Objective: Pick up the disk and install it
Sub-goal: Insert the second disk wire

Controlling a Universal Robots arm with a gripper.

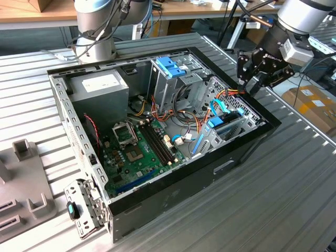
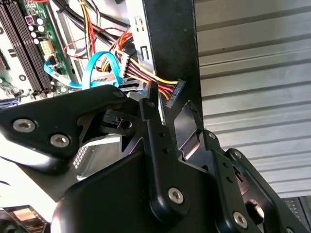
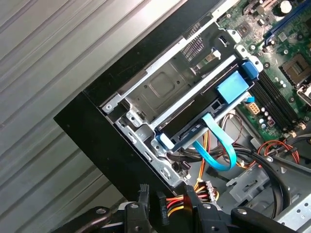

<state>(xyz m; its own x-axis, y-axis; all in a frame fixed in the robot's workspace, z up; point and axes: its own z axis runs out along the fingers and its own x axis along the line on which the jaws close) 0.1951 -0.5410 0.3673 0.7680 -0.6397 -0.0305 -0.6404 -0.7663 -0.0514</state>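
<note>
**Disk** point(image 1: 231, 126): flat metal slab w/ blue plastic rails. It sits on edge inside the steel cage point(image 1: 247, 118) at the case's right end in the exterior view. The long axis runs roughly along the case's point(image 1: 173, 202) near long wall. The blue label band faces the mainboard point(image 1: 136, 152). From these frames it looks already slotted in.

**Gripper** point(image 1: 251, 86): black, jointed, two-finger type. It hangs above the case's far-right rim. The disk lies just below it, on the near side. The tips look parted near the power plug point(image 2: 172, 94).

**Power plug:** small black block; its red/yellow/orange leads rise out of the case.

**Data cable** point(image 3: 218, 150): flat, glossy blue ribbon looped beside the disk's end.

**Table** point(image 1: 294, 178): ribbed grey aluminium.
</note>
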